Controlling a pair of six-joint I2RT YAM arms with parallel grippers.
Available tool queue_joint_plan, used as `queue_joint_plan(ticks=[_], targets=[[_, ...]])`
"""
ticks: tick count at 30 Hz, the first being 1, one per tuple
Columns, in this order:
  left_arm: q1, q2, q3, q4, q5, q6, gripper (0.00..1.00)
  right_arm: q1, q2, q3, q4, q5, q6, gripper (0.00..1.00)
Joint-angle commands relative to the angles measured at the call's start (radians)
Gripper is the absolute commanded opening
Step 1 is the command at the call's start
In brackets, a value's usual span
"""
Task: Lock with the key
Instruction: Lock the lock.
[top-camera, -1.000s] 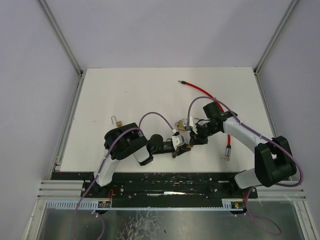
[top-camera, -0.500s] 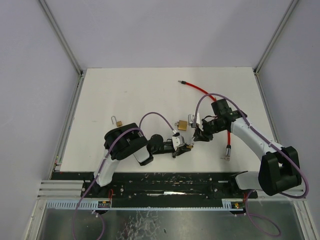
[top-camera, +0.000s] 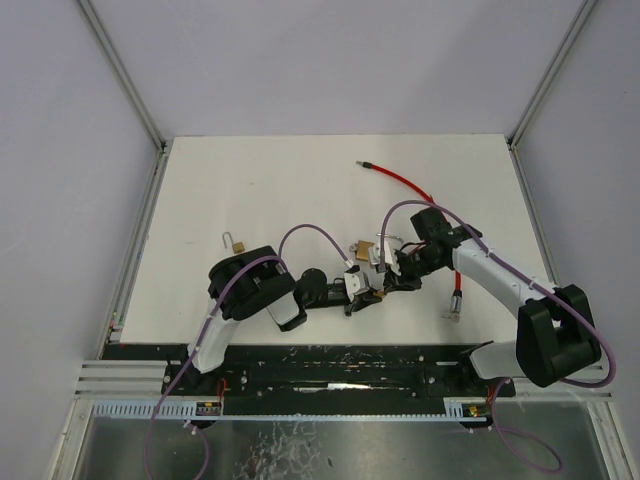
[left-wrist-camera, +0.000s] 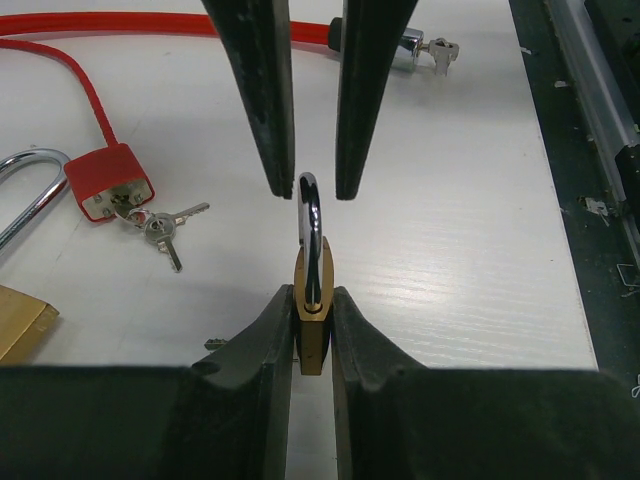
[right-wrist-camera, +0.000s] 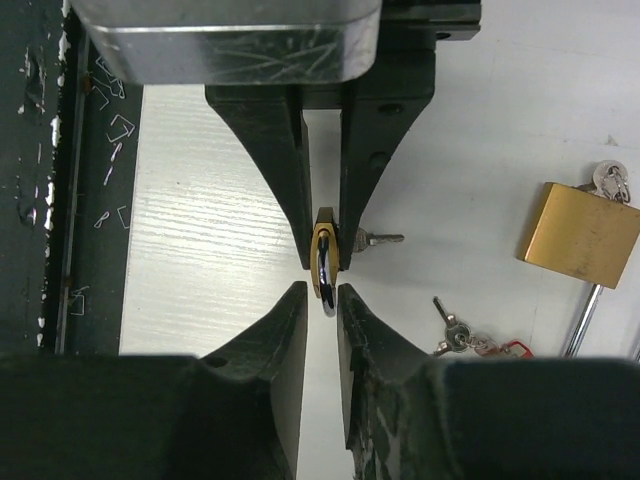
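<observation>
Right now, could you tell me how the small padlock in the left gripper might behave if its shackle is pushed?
Probably stiff and dense: the padlock has a brass-coloured body and metal shackle. Pinched at its narrow body by the left gripper, it may pivot. The polished shackle looks slippery.

Robotics lab test cell — white table (top-camera: 250, 190), plain grey walls (top-camera: 330, 60), aluminium frame rails (top-camera: 122, 80), slotted cable duct (top-camera: 300, 409)

Three brass padlocks with steel shackles (top-camera: 237, 243) (top-camera: 364, 250) (left-wrist-camera: 312, 310), two red cable locks (left-wrist-camera: 108, 180) and two black-and-white robot arms (top-camera: 250, 290) (top-camera: 490, 270) share the white surface (top-camera: 260, 180); small silver keys (left-wrist-camera: 160, 225), number unclear.
</observation>
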Motion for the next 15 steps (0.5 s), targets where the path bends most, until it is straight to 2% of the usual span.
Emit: queue_joint_plan(ticks=[1,4,11,15], targets=[[-0.006,0.02,-0.005,-0.106,0.007,0.015,0.0,0.016,0.001,-0.008,0.004,0.019,-0.037,0.23],[-0.007,0.023,-0.004,-0.107,0.006,0.013,0.0,0.024,0.003,-0.015,0.007,0.024,-0.041,0.19],[-0.006,0.021,-0.004,-0.107,0.0,0.012,0.0,0.037,0.028,0.0,-0.012,0.043,-0.028,0.01],[-0.007,0.022,-0.004,-0.108,0.004,0.012,0.0,0.04,0.03,-0.009,0.02,0.083,-0.008,0.0]])
